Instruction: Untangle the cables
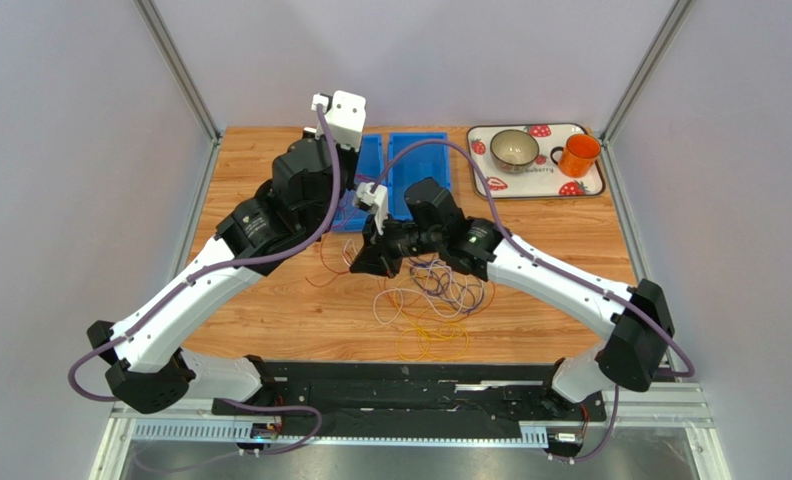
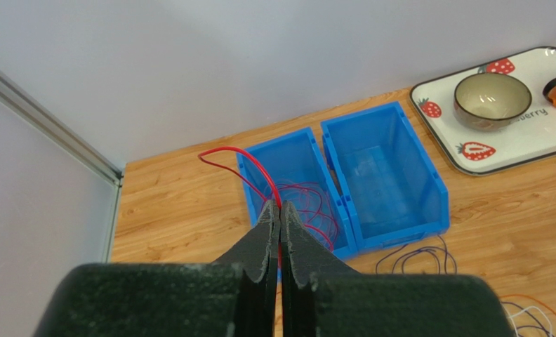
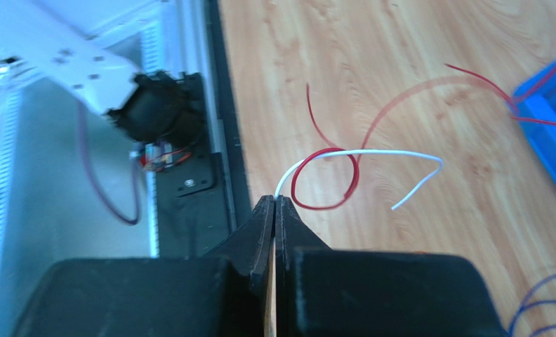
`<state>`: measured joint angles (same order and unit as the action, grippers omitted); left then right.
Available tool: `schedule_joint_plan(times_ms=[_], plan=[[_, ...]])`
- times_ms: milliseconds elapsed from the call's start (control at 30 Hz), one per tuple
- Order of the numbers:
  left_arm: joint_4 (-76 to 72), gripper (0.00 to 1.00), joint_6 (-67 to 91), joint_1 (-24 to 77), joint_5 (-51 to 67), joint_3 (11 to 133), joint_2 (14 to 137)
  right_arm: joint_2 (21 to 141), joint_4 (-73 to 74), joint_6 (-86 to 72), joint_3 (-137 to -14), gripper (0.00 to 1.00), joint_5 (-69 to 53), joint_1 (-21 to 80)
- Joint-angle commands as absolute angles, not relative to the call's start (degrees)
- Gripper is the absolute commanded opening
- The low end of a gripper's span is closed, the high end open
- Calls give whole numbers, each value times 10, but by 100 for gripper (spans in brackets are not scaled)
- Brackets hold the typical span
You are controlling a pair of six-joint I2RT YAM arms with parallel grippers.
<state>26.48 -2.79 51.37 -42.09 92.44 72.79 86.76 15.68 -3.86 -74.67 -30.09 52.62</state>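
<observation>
Cables [image 1: 438,293] sprawl between blue bins [image 1: 420,165] and near edge of table [image 1: 300,322].

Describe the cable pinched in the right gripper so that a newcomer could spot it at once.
On the wooden table, look just beyond the right gripper, which is shut. The white cable rises from its tips and arcs right to a free end. Unlike the red cable whose loop it crosses, it is white.

Top camera overlooks the table [image 1: 580,225] from behind; close wrist cameras face opposite ways, sharing the blue bin [image 2: 298,158].
</observation>
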Motion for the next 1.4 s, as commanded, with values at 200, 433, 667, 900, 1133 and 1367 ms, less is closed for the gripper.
schedule_joint_plan(times_ms=[200,433,667,900,1133,1367], plan=[[262,0,-4,477,-405,929,751,689,89,-127,-698,0,-476,464],[266,0,-4,439,-401,911,767,598,72,-161,-695,0,-485,436],[277,0,-31,368,-444,910,780,541,41,-226,-683,0,-493,396],[344,0,-26,237,-444,975,839,475,-18,-300,-683,0,-499,361],[485,0,69,113,-351,1084,935,441,-2,-291,-709,0,-496,361],[396,0,129,140,-240,966,791,491,14,-300,-684,0,-468,361]])
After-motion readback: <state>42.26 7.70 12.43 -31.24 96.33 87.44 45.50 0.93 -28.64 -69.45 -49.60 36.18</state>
